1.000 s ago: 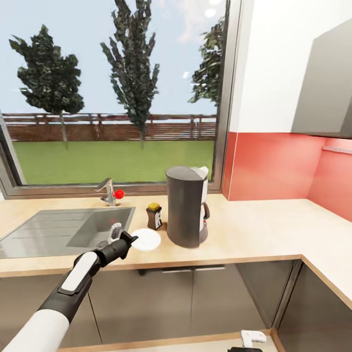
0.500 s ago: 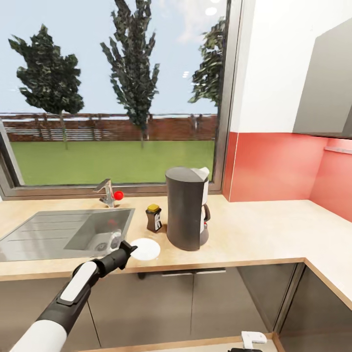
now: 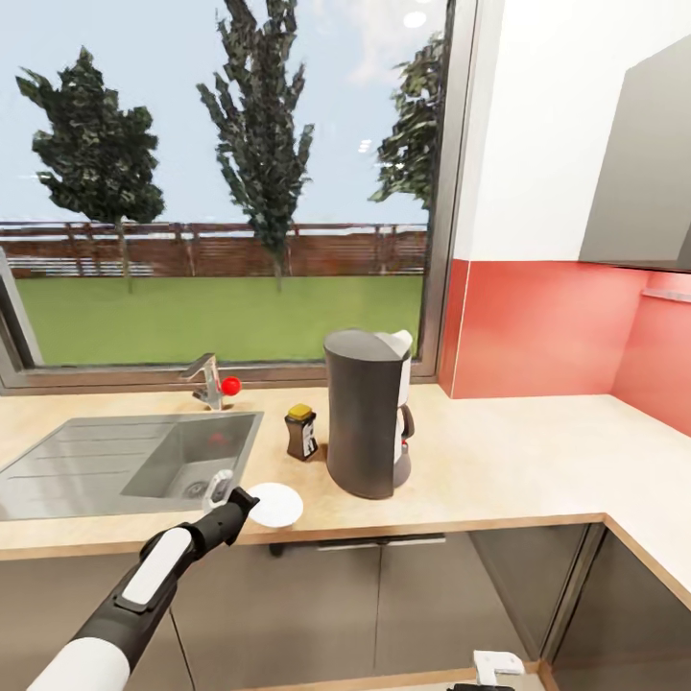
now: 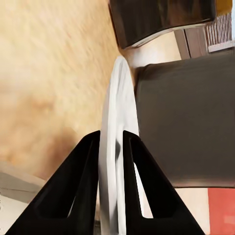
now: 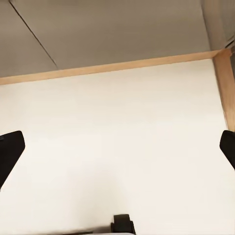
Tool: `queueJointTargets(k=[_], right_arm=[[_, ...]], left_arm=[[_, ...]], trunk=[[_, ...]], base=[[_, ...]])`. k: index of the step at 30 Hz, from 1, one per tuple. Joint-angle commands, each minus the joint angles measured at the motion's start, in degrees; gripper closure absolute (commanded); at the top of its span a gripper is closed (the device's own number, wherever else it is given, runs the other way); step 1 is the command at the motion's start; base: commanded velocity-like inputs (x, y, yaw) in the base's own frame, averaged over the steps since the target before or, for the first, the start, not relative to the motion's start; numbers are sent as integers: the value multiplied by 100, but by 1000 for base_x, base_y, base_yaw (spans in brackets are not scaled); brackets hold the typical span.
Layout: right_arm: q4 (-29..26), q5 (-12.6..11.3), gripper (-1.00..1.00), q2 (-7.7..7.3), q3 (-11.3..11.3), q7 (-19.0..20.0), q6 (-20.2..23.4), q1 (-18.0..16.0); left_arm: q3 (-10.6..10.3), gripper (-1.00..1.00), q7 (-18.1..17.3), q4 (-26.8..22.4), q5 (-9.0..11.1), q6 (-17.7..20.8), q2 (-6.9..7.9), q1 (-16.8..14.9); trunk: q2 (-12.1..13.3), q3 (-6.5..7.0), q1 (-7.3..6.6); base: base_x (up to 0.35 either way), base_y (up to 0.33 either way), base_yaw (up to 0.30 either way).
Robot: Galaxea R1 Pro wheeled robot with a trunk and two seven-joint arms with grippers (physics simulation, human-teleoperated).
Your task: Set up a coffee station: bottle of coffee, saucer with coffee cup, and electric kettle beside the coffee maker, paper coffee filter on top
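While the left wrist view showed the left gripper (image 4: 111, 142) with its black fingers (image 4: 88, 166) pinched on the rim of the white saucer (image 4: 116, 122), the head view placed that saucer (image 3: 274, 504) at the worktop's (image 3: 499, 470) front edge, beside the sink (image 3: 115, 461). Behind it stood the coffee maker (image 3: 367, 422) and the bottle of coffee (image 3: 301, 432). The right gripper (image 5: 117, 147) hung with fingers spread wide and empty over the pale floor (image 5: 122, 147).

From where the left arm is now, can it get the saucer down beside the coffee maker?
Probably yes. The left gripper holds the saucer over the counter, and bare countertop lies between it and the coffee maker.
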Motion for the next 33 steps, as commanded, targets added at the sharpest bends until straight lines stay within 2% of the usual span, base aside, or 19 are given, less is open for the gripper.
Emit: queueJointTargets(k=[1, 8, 11, 12, 14, 17, 24, 27, 30, 33], right_arm=[[2, 7, -100, -4, -31, -15, -10, 19], [6, 22, -100, -12, -27, -18, -2, 139], [10, 44, -100, -54, -23, -16, 0, 454], [10, 103, -100, -65, -23, -19, 7, 590], [11, 465, -100, -98, -22, -18, 10, 1014], [11, 778, -100, -107, -22, -11, 8, 1278], [1, 870, -100, -103, -20, -6, -11, 1360], [-5, 875, -100, -103, -17, -7, -17, 1364], [-7, 869, -100, -103, -21, 0, -16, 1365], [-7, 868, -100, -103, -21, 2, -22, 1365]], left_arm=[[-18, 100, 44, -3, 36, -3, -4, -3], [-34, 100, 44, 2, 4, -5, -85, -15], [-36, 100, 44, 0, 2, -5, -92, -18], [-37, 100, 44, 1, 2, -6, -93, -18], [-36, 100, 43, 0, -5, -6, -87, -19], [-44, 100, 43, 5, -6, -6, -85, -18], [-27, 100, 45, 10, -128, -6, -102, -14], [-25, 100, 44, 22, -190, -6, -185, -11], [-22, 100, 46, 31, -391, -6, -287, -15], [-20, 100, 50, 33, -468, -9, -355, -13]], trunk=[[-9, -10, 3], [-9, -10, 3], [-9, -10, 3], [-9, -10, 3], [-9, -10, 3], [-9, -10, 3], [-9, -10, 3], [-9, -10, 3], [-9, -10, 3], [-9, -10, 3]], base=[[20, 0, 0], [92, 0, 0], [81, 0, 0], [25, 0, 0], [6, 0, 0], [58, 0, 0], [157, 0, 0], [23, 0, 0], [93, 0, 0], [198, 0, 0]])
